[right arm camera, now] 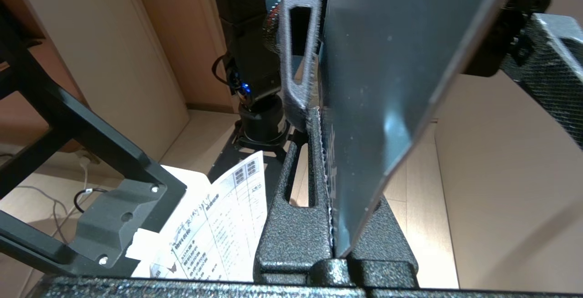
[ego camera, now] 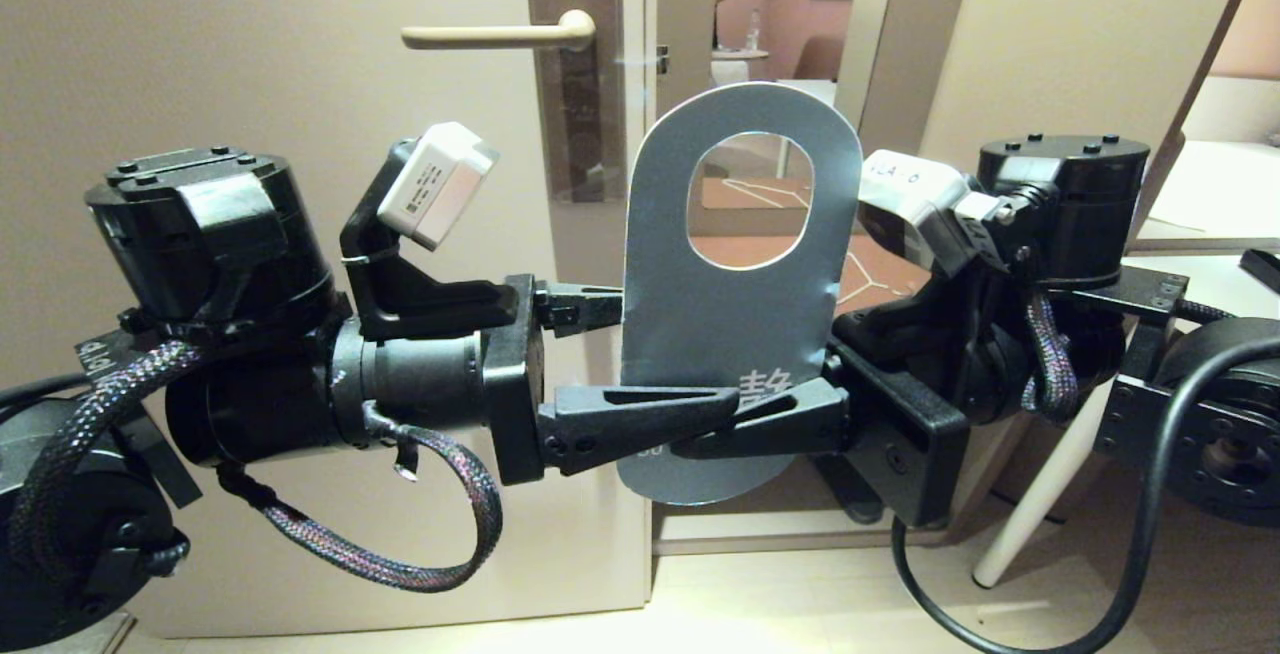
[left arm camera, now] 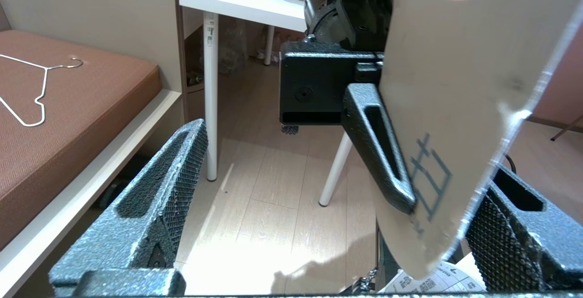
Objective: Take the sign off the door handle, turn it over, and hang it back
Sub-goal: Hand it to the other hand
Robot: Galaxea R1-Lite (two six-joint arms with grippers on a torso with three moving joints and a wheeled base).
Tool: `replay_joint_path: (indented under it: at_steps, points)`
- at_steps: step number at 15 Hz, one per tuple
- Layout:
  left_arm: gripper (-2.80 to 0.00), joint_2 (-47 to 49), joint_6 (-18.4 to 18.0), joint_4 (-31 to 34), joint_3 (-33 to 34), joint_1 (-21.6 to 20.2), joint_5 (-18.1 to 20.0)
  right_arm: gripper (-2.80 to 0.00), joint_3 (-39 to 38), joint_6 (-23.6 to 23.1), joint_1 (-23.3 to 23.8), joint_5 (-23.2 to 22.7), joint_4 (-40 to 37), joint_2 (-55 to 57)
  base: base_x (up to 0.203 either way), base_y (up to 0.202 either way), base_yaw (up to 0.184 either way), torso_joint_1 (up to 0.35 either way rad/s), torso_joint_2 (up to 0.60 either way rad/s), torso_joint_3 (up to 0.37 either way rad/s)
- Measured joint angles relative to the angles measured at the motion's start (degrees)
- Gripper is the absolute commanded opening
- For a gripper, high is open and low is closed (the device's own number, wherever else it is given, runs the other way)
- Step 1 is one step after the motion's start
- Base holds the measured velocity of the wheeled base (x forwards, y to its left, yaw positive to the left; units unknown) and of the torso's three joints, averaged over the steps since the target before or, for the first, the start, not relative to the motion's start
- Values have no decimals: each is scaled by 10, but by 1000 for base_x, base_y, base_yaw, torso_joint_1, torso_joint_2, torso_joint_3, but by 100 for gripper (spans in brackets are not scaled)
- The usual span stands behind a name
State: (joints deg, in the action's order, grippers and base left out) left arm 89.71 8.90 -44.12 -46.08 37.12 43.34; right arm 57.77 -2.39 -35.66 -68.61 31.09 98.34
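Sign (ego camera: 735, 334) is off the door handle (ego camera: 495, 33) and held upright in mid-air between the two arms, below and to the right of the lever, hole end up, grey-blue face w/ a white character toward the head cam. Right tool (ego camera: 745, 424) is clamped tight on the sign's lower part; right wrist view shows both pads pinching the card edge-on. Left tool (ego camera: 655, 359) stands wide apart, one finger in front of the card and one behind, holding nothing; in the left wrist view the card sits just beside one finger, not gripped. So the whole sign hangs on a single pinch near its bottom, most of the card sticking up unsupported. Risks as I judge them: the card looks thin and glossy, so a quick swing of the right arm could make it pivot in the pads or flop, and then the hole won't line up w/ the lever. The left tool's fingers straddle the card, so pulling that arm out at an angle could snag an edge and drag the sign out of the right grip. If it drops it goes to the floor, flat, hard to pick up again. Rehang needs the hole threaded over the lever's free end; a tilted card would butt against the lever instead. Can't tell from here which face will end up outward, so a wrong-side hang is possible too.
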Motion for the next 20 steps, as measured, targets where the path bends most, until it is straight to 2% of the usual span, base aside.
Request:
replay_joint_path:
  at_steps: [18, 19, 20]
  points:
    - [0, 7, 0, -1, -2, 4, -1, -280, -2, -3, -9, 1, 0, 0, 0, 0, 0, 0, 0, 0]
    - [-280, 7, 1, -1, -2, 5, -1, -280, -2, -3, -11, 1, 0, 1, 0, 0, 0, 0, 0, 0]
    - [-280, 7, 1, -1, -1, 7, -1, -280, -2, -3, -11, 2, 0, 1, 0, 0, 0, 0, 0, 0]
